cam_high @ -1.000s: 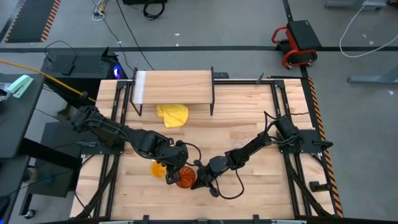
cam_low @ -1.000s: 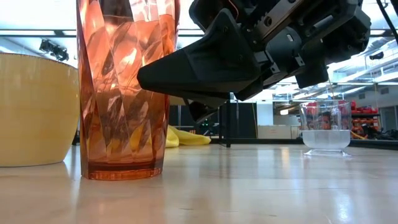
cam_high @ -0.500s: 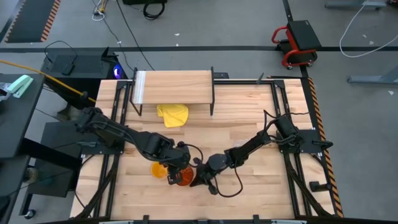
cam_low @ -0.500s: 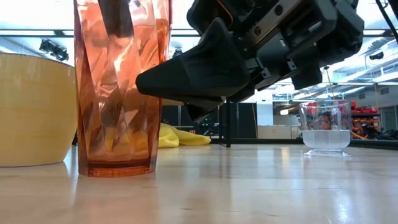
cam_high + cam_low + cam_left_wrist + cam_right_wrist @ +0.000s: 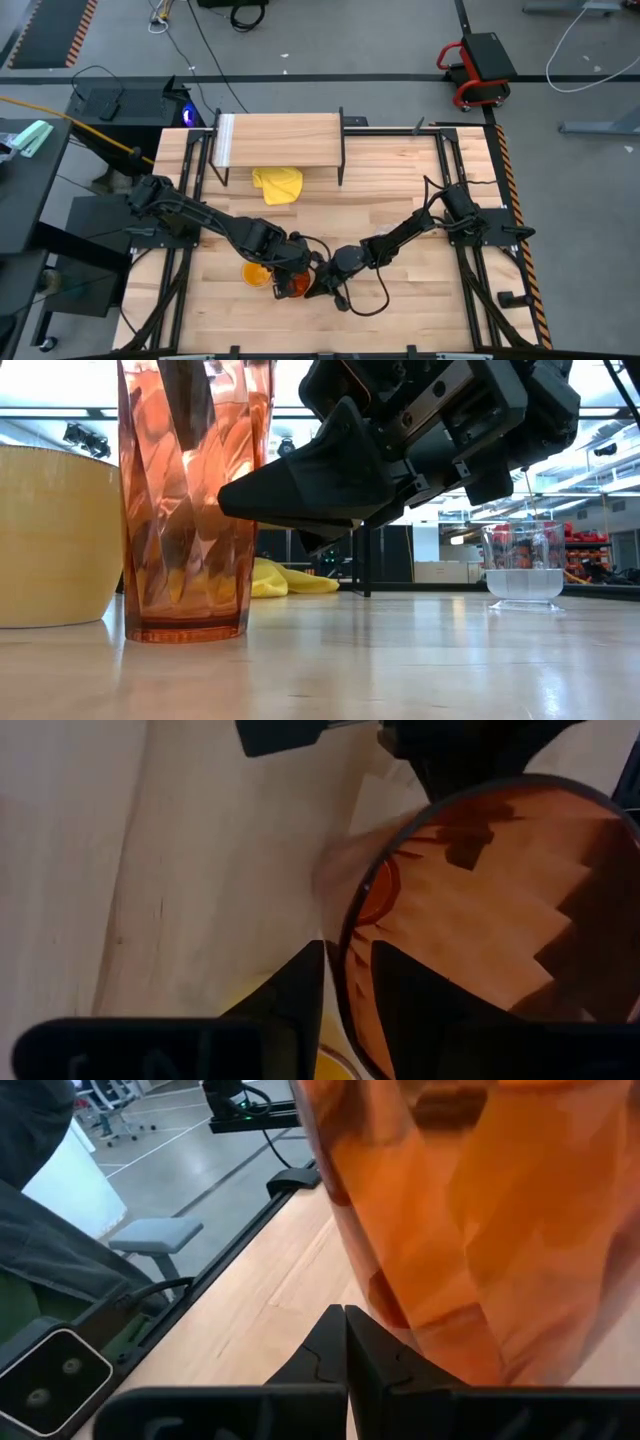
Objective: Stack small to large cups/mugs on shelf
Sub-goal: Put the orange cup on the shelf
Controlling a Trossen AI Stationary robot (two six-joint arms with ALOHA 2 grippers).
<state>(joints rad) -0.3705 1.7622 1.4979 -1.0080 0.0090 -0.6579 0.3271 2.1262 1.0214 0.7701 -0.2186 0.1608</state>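
Note:
The tall orange-red tumbler (image 5: 292,285) (image 5: 190,510) stands upright on its base near the table's front. My left gripper (image 5: 350,970) reaches down from above, open. One finger (image 5: 410,990) is inside the tumbler and the other (image 5: 300,995) is outside, at the rim's left side (image 5: 344,955). My right gripper (image 5: 345,1320) (image 5: 225,500) is shut at the tumbler's right side. The orange mug (image 5: 254,272) (image 5: 55,535) stands just left of the tumbler. The small clear cup (image 5: 523,565) stands farther right. The shelf (image 5: 280,140) stands at the back. My left gripper straddles the tumbler's wall at the rim, fingers pointing down. Orange shows between the inner finger and the wall, and I cannot tell whether the outer finger touches. My right gripper's shut fingertips (image 5: 340,1330) lie against the tumbler's outer wall (image 5: 385,1295) about halfway up. They come nearly level from the table's right.
A yellow cloth (image 5: 278,184) (image 5: 295,580) lies under the shelf's front edge. Black frame rails (image 5: 455,200) run along both table sides. Bare wood (image 5: 400,170) stretches right of the shelf and behind the arms.
My left gripper has sunk toward the tumbler, and its inner finger now reaches deeper into it. The tumbler has slid a little toward the table's left, closer to the mug, staying upright on its base.

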